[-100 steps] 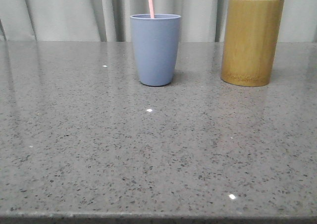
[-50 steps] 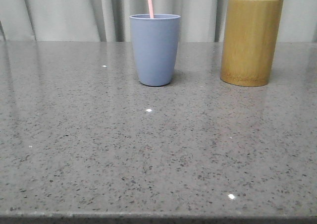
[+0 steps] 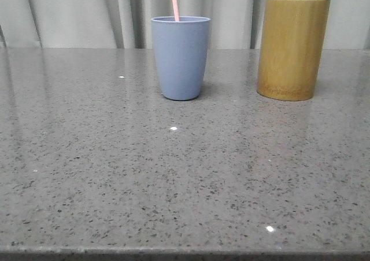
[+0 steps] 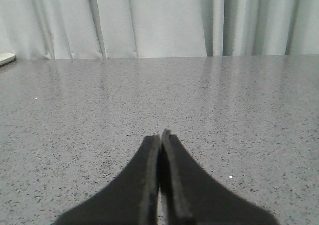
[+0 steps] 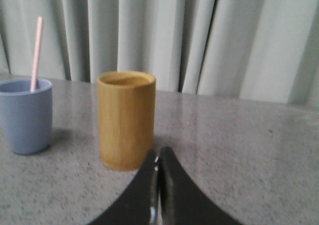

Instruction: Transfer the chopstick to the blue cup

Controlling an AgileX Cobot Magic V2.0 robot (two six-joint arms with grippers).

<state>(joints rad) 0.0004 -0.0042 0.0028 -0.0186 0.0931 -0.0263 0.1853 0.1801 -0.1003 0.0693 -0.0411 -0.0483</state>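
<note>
chopstick (image 5: 36, 53) upright in blue cup (image 5: 26, 116), right fingers (image 5: 152, 185) (closed) well apart

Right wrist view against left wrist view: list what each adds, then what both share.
Right wrist adds the matte grey-blue plastic cup with the thin pale pink chopstick standing in it, the yellow-brown bamboo cylinder, and the shut right gripper. Left wrist adds the shut left gripper. Shared: speckled grey table and pale curtain.

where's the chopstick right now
In the front view the chopstick stands inside the blue cup, rising above its rim near the table's far middle, left of the bamboo holder.
</note>
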